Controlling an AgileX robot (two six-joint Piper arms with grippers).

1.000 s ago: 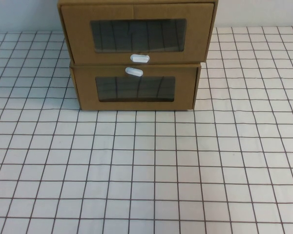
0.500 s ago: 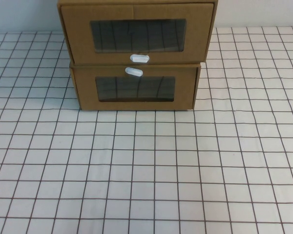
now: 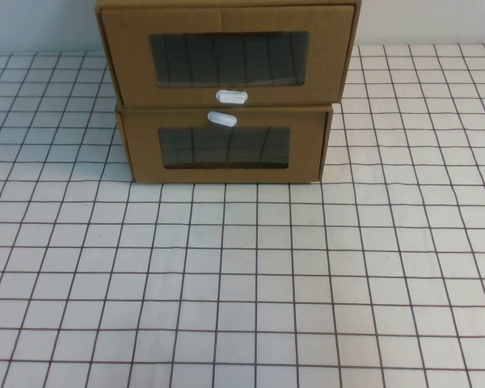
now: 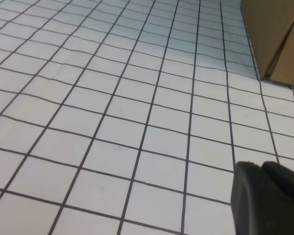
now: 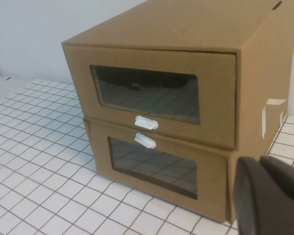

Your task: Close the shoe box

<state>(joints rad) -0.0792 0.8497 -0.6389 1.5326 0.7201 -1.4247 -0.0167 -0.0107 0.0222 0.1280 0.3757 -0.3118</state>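
The shoe box [image 3: 129, 56] is the upper of two stacked brown cardboard boxes at the table's far middle, with a clear window and a white tab handle [image 3: 231, 97] below it. Its drawer front sits about level with the shell's front edge; it also shows in the right wrist view [image 5: 161, 29]. Neither gripper shows in the high view. My left gripper [image 4: 262, 166] is shut and empty, low over the grid cloth, well short of the boxes. My right gripper [image 5: 258, 160] is shut and empty, in front of the stack's right front corner, apart from it.
The lower cardboard box [image 3: 141, 149] has its white handle [image 3: 221, 120] above its window. A corner of the stack [image 4: 279, 39] shows in the left wrist view. The white grid cloth [image 3: 250, 283] covers the table in front of the boxes.
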